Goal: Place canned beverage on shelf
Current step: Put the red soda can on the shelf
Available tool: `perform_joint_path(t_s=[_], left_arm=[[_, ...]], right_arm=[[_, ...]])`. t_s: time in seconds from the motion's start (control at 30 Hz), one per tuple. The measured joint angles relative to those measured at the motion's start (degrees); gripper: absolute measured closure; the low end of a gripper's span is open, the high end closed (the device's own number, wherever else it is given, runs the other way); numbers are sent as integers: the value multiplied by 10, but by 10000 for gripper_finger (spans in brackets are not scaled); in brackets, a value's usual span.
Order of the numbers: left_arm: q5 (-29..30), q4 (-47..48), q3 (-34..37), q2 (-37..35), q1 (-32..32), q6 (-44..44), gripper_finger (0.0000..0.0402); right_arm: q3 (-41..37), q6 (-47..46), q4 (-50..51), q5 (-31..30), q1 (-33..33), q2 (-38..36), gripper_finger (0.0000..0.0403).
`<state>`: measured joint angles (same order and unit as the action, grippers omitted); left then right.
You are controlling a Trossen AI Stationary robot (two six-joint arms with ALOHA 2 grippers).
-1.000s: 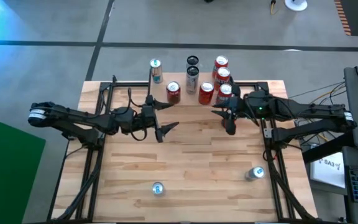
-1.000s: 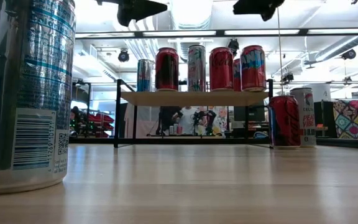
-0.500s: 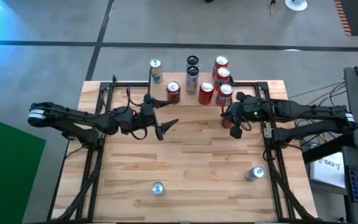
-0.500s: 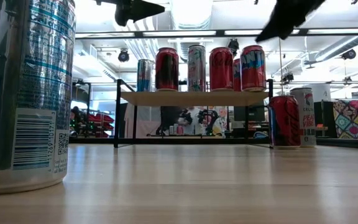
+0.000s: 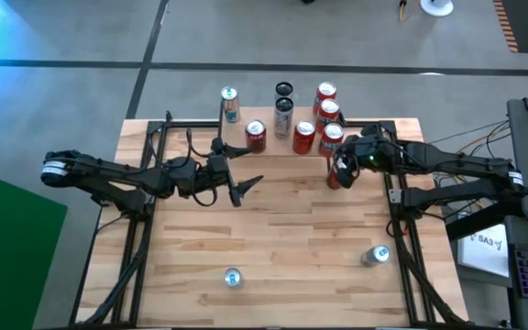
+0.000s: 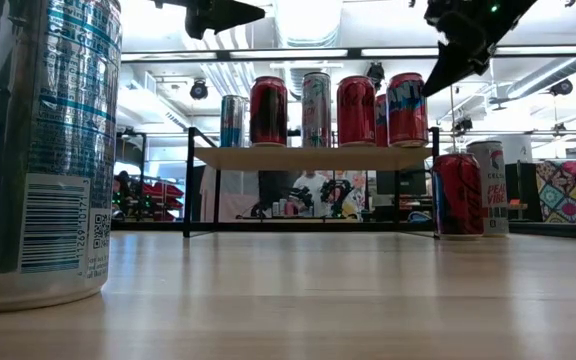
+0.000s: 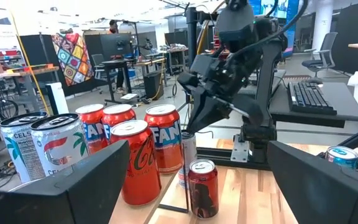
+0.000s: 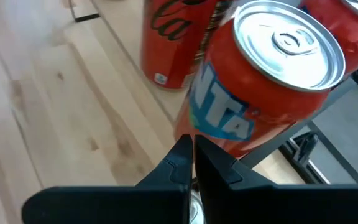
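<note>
The shelf [image 6: 308, 158] stands at the table's far edge and carries several upright cans, among them a Coca-Cola can [image 6: 356, 110] and a Fanta can [image 6: 406, 108]. A dark red can [image 6: 458, 193] and a white can [image 6: 488, 187] stand on the table by the shelf's right end. My right gripper [image 5: 337, 170] is shut, tipped nose-down, close beside the Fanta can [image 8: 260, 81] and above the dark red can [image 7: 202, 186]. My left gripper [image 5: 246, 188] hangs open and level, high over the table's middle, with nothing between its fingers.
A blue-and-silver can [image 5: 233, 278] stands near the table's front edge, large at the left of the low view [image 6: 38, 150]. Another can [image 5: 375, 256] stands at the near right. Bare wooden tabletop [image 5: 282, 229] lies between them and the shelf.
My right gripper has shut its fingers on nothing. It has tipped from level to nose-down and sunk toward the cans at the shelf's right end. No can has moved.
</note>
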<state>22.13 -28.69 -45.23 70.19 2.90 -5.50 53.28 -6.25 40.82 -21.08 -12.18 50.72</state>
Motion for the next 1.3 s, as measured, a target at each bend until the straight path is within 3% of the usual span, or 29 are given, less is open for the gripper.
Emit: perform_joint_path(t_s=[0.43, 1.17, 1.3], left_arm=[[0, 0, 0, 0, 0, 0, 36], [0, 0, 0, 0, 0, 0, 36], [0, -2, 0, 0, 0, 1, 36]], right_arm=[[0, 18, -28, 0, -38, 20, 394], [0, -1, -43, -21, -41, 20, 394], [3, -6, -35, 23, -41, 19, 394]])
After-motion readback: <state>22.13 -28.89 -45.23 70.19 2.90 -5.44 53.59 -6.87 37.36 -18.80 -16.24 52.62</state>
